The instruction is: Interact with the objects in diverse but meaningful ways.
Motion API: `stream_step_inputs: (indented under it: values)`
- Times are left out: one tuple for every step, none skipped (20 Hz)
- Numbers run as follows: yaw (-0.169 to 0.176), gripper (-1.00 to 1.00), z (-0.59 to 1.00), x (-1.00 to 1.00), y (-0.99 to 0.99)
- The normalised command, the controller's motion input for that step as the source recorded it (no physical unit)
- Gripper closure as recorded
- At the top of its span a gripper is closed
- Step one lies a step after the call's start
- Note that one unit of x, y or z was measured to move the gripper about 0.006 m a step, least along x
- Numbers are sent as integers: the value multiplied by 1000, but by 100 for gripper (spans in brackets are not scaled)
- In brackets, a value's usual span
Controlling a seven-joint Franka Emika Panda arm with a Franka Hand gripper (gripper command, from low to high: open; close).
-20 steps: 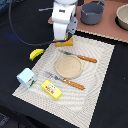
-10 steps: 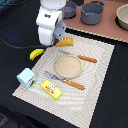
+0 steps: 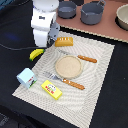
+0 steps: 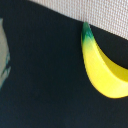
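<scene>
A Franka arm (image 3: 44, 22) hangs above the banana (image 3: 35, 53), which lies on the dark tabletop (image 3: 15, 30) just off the woven mat's (image 3: 100, 75) edge, at the exterior view's left. Whether the jaws are apart or together cannot be told; neither view shows them. The bread loaf (image 3: 64, 41) sits near the arm on the mat; the yellow box (image 3: 51, 89) lies well apart, at the mat's near edge. The wrist view shows the banana (image 4: 102, 65) off-centre, so a descent could likely clip its curved back and skid it away.
</scene>
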Motion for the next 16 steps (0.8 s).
stream_step_inputs:
  values:
    - [170,-100,-6,-551,-209]
    - [156,-100,-14,-551,-260]
    - [149,-100,-40,-531,-297]
    - [134,-100,-66,-514,-320]
    - [123,-100,-109,-497,-351]
    - [114,-100,-163,-503,-394]
    - [96,-100,-194,-483,-420]
    - [91,-100,-223,-494,-420]
    - [89,-100,-237,-506,-411]
    - [88,-100,-237,-514,-397]
    - [86,-100,-251,-529,-380]
    - [83,-100,-269,-551,-334]
    - [79,-100,-286,-577,-309]
    - [77,-100,-303,-571,-271]
    - [61,-100,-291,-449,-123]
    - [45,-100,-286,-406,-83]
